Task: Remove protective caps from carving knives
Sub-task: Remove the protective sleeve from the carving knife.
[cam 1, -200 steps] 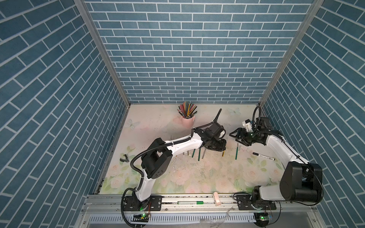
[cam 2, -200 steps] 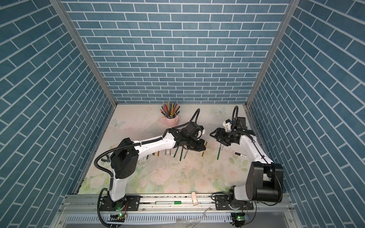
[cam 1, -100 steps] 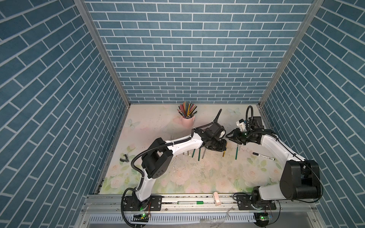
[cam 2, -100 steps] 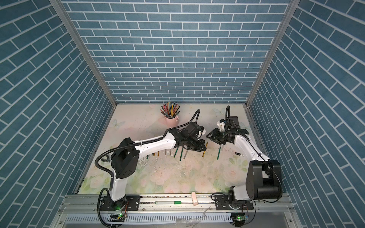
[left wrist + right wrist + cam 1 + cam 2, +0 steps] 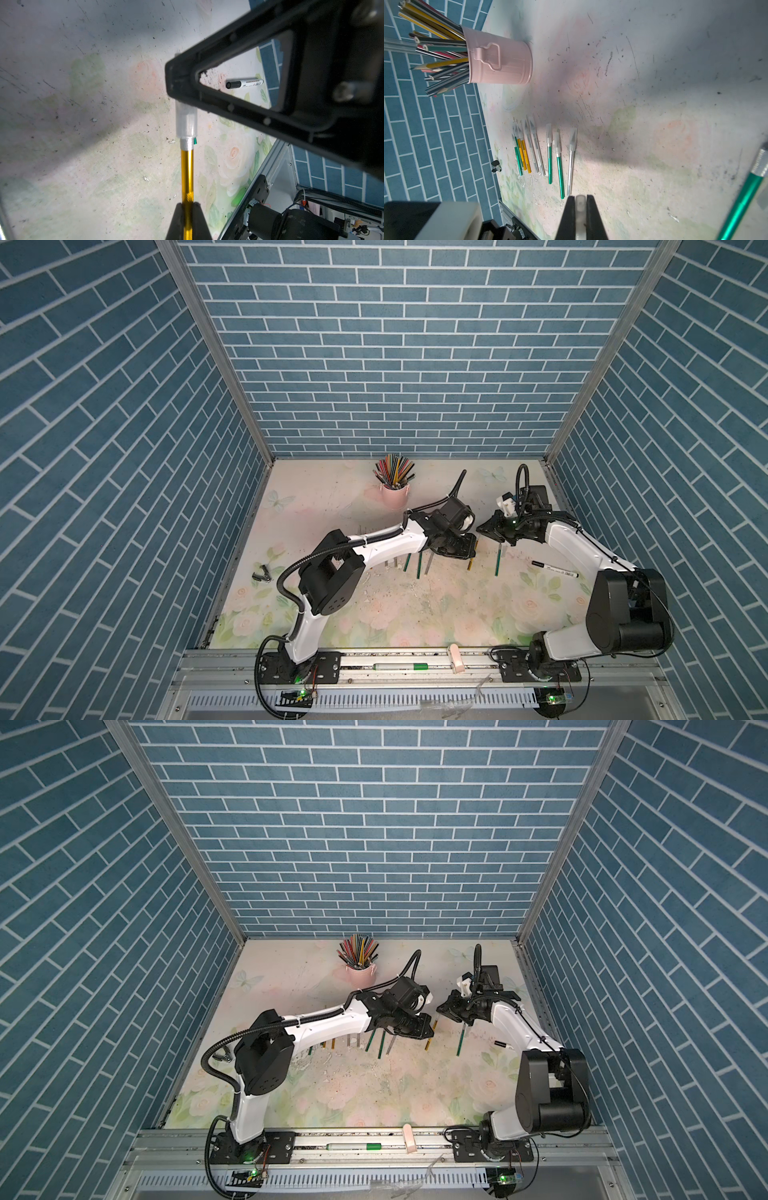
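While the left claw (image 5: 187,220) grips the gold carving knife (image 5: 187,172), the right claw (image 5: 580,209) clamps its protective cap (image 5: 186,120). They meet just right of centre in both top views.

About 11 knives (image 5: 559,172): 5 green, 3 gold, 3 silver, though the bunched ones overlap. The caps (image 5: 186,120) are too small to count surely. 1 cup (image 5: 508,62), many pencils (image 5: 442,47), 1 marker (image 5: 245,83), 1 clip (image 5: 496,166).

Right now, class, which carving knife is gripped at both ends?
The gold-handled knife: left gripper clamps its handle, right gripper pinches its cap; other knives lie free.
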Controlling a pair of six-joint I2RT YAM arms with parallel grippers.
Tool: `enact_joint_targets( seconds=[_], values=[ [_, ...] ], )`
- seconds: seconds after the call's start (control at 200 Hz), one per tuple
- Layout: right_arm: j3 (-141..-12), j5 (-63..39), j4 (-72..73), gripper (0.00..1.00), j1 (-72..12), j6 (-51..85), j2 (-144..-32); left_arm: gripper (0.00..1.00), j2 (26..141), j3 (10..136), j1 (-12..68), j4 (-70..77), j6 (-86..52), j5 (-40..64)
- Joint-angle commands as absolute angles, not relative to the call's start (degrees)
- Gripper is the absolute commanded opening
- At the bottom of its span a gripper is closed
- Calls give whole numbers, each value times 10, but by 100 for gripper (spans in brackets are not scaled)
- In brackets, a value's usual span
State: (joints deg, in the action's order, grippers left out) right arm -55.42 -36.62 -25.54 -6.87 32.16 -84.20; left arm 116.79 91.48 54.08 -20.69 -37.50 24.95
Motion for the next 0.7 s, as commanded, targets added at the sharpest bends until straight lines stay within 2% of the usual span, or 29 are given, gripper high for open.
enact_joint_targets(
  seconds=[0.0,0.695],
  values=[
    [-552,-360,-249,0,-72,330,-850,0,1180,929,538,-216,-363,246],
    [-680,-338,-257,0,-64,322,-932,0,1159,887,538,-289,-318,214]
  ],
)
